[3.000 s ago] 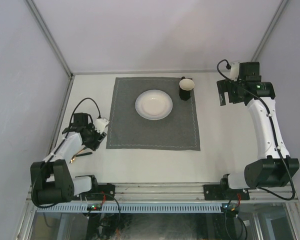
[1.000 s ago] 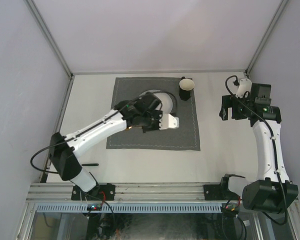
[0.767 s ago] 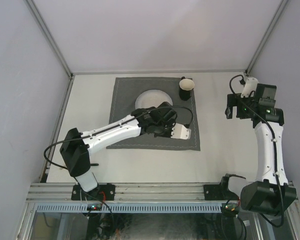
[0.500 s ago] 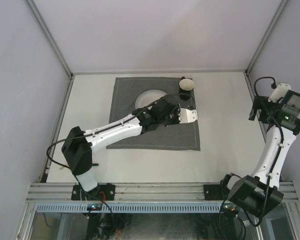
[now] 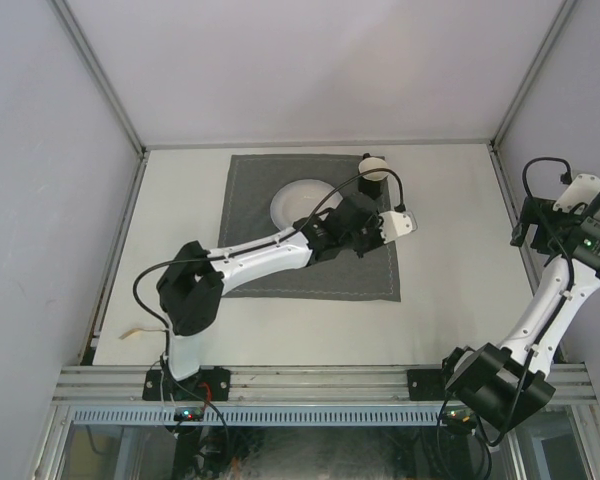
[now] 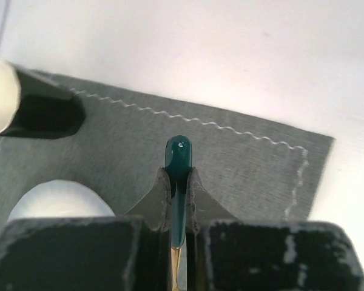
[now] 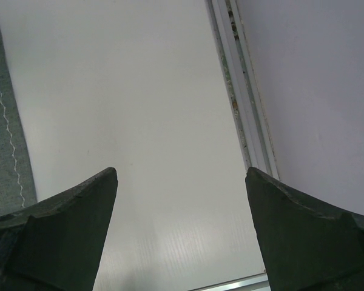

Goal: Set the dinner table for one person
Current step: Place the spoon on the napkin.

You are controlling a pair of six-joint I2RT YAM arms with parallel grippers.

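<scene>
the dinner table lay across the whole workspace, off-white and plain, with its thin aluminium rail showing along the right edge in your right wrist view. on its far middle sat the square grey mat with the zigzag stitching. your left arm reached diagonally over that mat toward its far right part, and your right arm stood up at the table's right edge, well apart from the mat. the white plate sat on the far half of the mat, partly covered by your left arm from above. the dark cup with its pale inside stood at the mat's far right corner, near the plate but not touching it. your left gripper was clamped tight on a thin teal-handled utensil, its rounded end poking out just past the fingertips above the mat; which kind of utensil it was, you could not tell. your right gripper had its jaws spread wide with nothing between them, over bare table beside the rail. a small pale thing lay near the table's near left corner, too small to identify.
</scene>
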